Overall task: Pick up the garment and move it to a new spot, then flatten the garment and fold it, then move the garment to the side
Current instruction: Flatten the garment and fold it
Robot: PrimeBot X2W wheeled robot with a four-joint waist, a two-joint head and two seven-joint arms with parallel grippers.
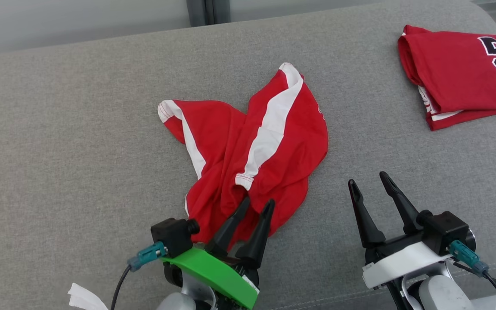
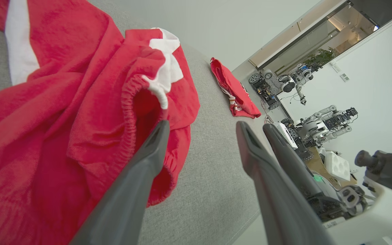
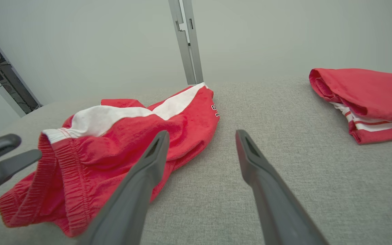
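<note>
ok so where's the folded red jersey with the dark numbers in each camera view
Head view: the folded red jersey with dark numerals lies at the upper right, cut off by the right edge.
Left wrist view: it is small, just right of centre, in the upper half.
Right wrist view: it is at the right edge, around mid height.
Shared landmark: the crumpled red shorts with white stripes, left of the jersey in every view.

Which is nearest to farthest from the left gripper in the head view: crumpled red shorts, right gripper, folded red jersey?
From the left gripper:
1. crumpled red shorts: right at its fingertips, spreading ahead of it.
2. right gripper: off to its right, along the near edge.
3. folded red jersey: far right corner, well beyond the right gripper.
</note>
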